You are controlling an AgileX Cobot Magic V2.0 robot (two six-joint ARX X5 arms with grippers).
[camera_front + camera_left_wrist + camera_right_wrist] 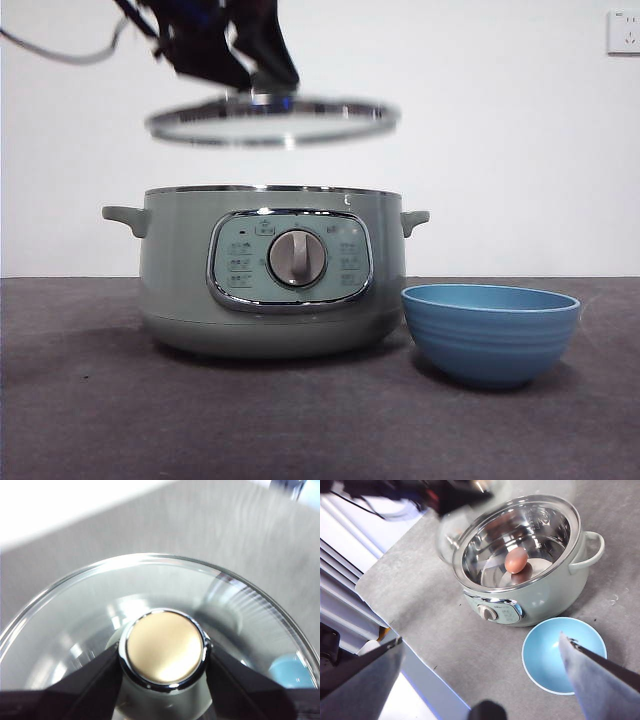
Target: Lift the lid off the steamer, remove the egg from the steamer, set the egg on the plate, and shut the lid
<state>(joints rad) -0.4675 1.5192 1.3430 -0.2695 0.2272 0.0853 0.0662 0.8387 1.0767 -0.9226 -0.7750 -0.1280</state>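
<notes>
We are working over a grey counter (pixel 80 420) carrying one steamer (pixel 180 280), one lid (pixel 272 120), one plate (pixel 490 345) and one egg (pixel 516 560). The steamer is standing open, its chrome rim bare. Our left end effector (pixel 165 655) is pinching the lid's knob between its jaws and holding the lid level in the air above the pot, clear of the rim. The plate is sitting just beside the steamer, near its control panel. The egg is lying on the pot's steel floor, its long axis roughly level. Our right end effector (pixel 480 680) is hovering high with jaws spread wide; the egg lies below and ahead of it, so we judge this the nearer free arm.
</notes>
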